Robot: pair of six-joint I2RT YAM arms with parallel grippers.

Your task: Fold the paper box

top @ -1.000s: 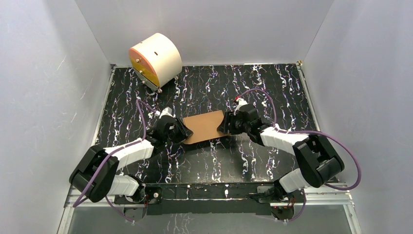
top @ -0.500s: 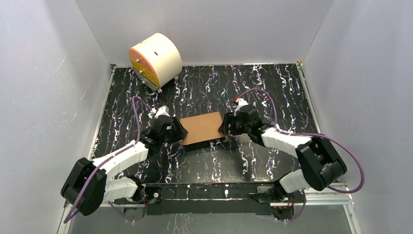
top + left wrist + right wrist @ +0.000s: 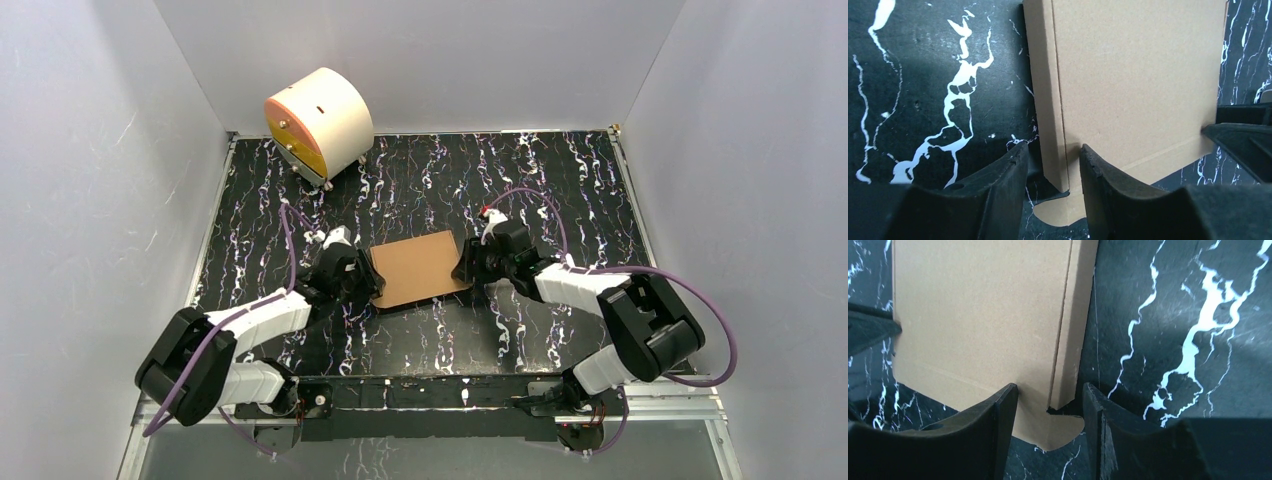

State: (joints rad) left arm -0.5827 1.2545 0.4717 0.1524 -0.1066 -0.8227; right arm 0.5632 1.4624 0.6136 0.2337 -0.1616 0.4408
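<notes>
1. Got the paper box [image 3: 418, 268] lying in the middle of the bench [image 3: 560, 180], plain brown panel up, right between the 2 arms.
2. Looks mostly flat from above, with a narrow side flap creased along each short edge and a rounded tab poking out at each near corner.
3. Spotting the left end effector [image 3: 1053, 150] at the box's left edge, released and straddling that flap: 1 finger outside over the bench, 1 inside on the main panel.
4. No real pinch there, just a dark gap between the outer finger and the flap.
5. Same deal with the right end effector [image 3: 1049, 387] at the right edge: released, straddling the flap near the corner, inner finger over the panel, outer finger just beside the flap.
6. Can't tell whether that outer finger actually touches cardboard.
7. Also got a cream cylinder with an orange face [image 3: 318, 122] sitting at the far-left corner of the bench, well apart from the box.
</notes>
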